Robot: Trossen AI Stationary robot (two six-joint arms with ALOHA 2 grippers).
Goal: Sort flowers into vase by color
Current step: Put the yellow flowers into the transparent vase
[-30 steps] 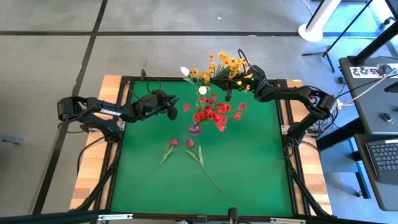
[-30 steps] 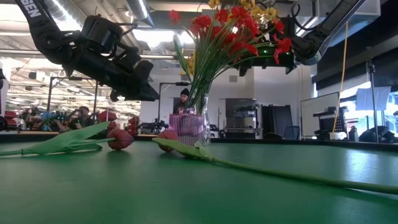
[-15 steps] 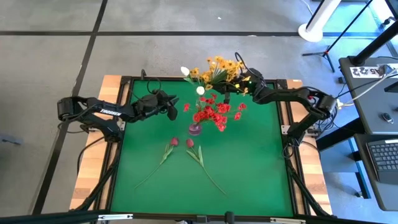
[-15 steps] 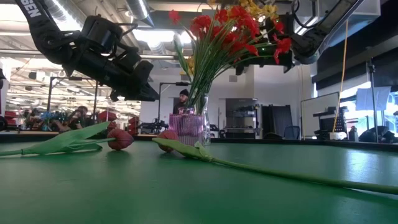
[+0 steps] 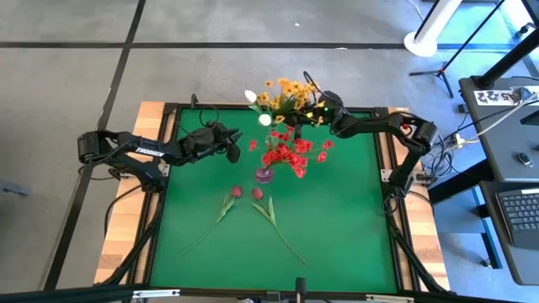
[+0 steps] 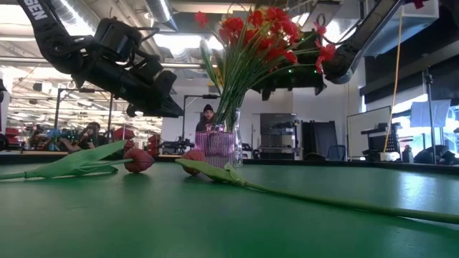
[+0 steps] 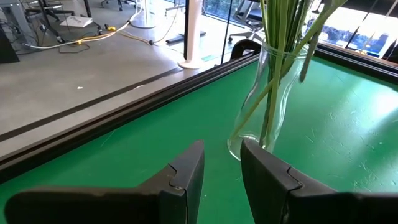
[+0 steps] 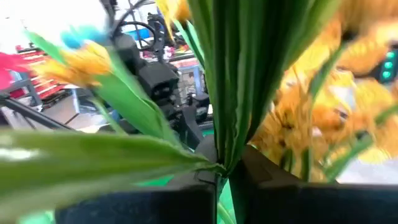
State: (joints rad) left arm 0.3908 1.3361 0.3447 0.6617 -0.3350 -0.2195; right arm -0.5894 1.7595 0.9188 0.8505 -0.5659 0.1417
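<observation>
A purple glass vase (image 5: pixel 264 175) (image 6: pixel 219 147) stands mid-table with red blossom clusters (image 5: pixel 286 151) in it. My right gripper (image 5: pixel 318 114) is raised near the far edge, shut on a bunch of yellow-orange flowers (image 5: pixel 288 91). A white bud (image 5: pixel 265 119) shows next to that bunch, and another white bud (image 5: pixel 250 96) farther left. Two dark red buds (image 5: pixel 237 192) (image 5: pixel 257 193) lie flat on the green mat, stems pointing toward the near edge. My left gripper (image 5: pixel 229 139) (image 7: pixel 222 171) hovers left of the vase, open by a narrow gap and holding nothing. My right gripper pinches the bundled green stems (image 8: pixel 222 134) of the yellow-orange flowers between its two fingers (image 8: pixel 273 186). The fingers come level from the table's right, lying across the stems. The bunch is lifted clear of the table, its blossoms (image 5: pixel 290 88) spread beyond the gripper toward the far left.
The green mat (image 5: pixel 337 219) is framed by a black rail and wooden edges. The long stems of the dark red buds (image 6: pixel 323 197) stretch across the near half. The mat's near right corner holds nothing. People and shelving show in the room beyond.
My right gripper has moved toward the table's left along the far edge, toward the vase, carrying the yellow-orange bunch with it. The white bud beside the bunch has shifted left as well. The left arm and the flowers on the mat have kept still.
</observation>
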